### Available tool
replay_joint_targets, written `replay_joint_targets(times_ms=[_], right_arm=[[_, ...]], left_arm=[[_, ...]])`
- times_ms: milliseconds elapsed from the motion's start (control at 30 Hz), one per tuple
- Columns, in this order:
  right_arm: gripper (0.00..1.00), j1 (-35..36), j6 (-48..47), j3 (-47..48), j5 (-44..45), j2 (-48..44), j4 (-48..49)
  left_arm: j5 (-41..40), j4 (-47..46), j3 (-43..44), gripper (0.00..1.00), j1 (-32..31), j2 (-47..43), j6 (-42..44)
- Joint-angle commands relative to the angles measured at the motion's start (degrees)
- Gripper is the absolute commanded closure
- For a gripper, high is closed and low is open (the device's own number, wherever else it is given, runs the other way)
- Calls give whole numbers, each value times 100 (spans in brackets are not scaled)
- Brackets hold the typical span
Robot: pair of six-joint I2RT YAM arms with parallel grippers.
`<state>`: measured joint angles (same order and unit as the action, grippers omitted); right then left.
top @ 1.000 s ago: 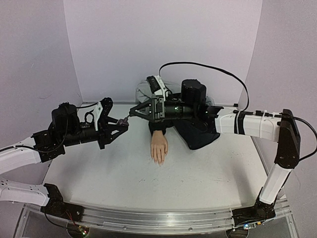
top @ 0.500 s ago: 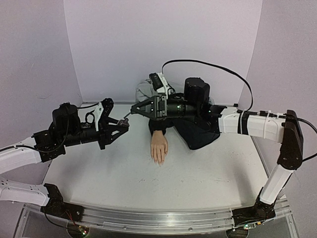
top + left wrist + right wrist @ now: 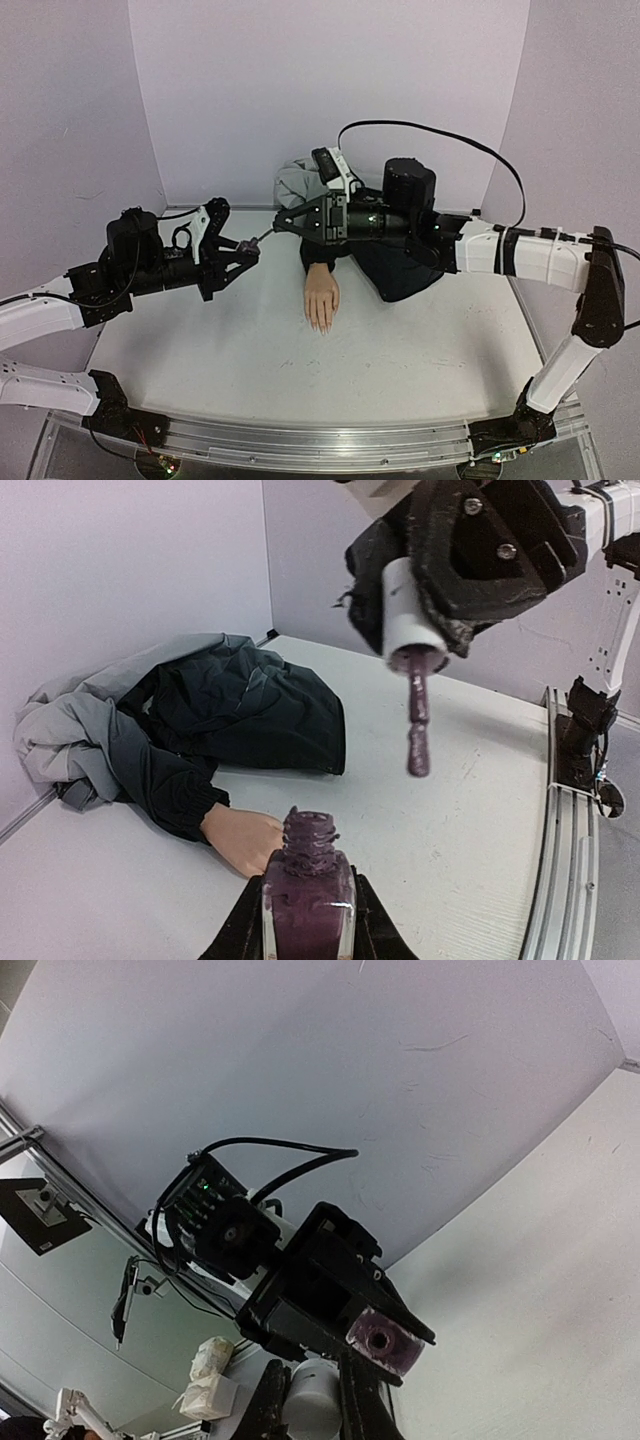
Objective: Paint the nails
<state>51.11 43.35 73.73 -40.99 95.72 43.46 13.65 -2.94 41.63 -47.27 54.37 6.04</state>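
With left tool (image 3: 243,248) clamping the open polish bottle (image 3: 308,895), right tool (image 3: 283,222), gripping the brush cap (image 3: 405,605), should carry the wet brush (image 3: 417,735) tip-down to the nails (image 3: 320,326).

The left arm (image 3: 40,315) and right arm (image 3: 520,255) pair white tubular links with black joint housings. A black cable (image 3: 430,125) arcs above the right arm. The black right pincer (image 3: 415,600) carries two silver screws (image 3: 507,551).
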Motion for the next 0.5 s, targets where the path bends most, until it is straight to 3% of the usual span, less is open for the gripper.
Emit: replay_joint_targets(times_ms=[0, 200, 467], right_arm=[[100, -78, -956, -149, 321, -758, -408], [100, -103, -3417, -911, 1319, -1404, -1773], [100, -109, -5508, -1459, 2487, -1252, -2609]], left_arm=[[-601, -243, 228, 100, -2, -191, 46], [-1295, -246, 185, 100, -2, -359, 24], [-1947, -242, 170, 100, 2, -395, 131]])
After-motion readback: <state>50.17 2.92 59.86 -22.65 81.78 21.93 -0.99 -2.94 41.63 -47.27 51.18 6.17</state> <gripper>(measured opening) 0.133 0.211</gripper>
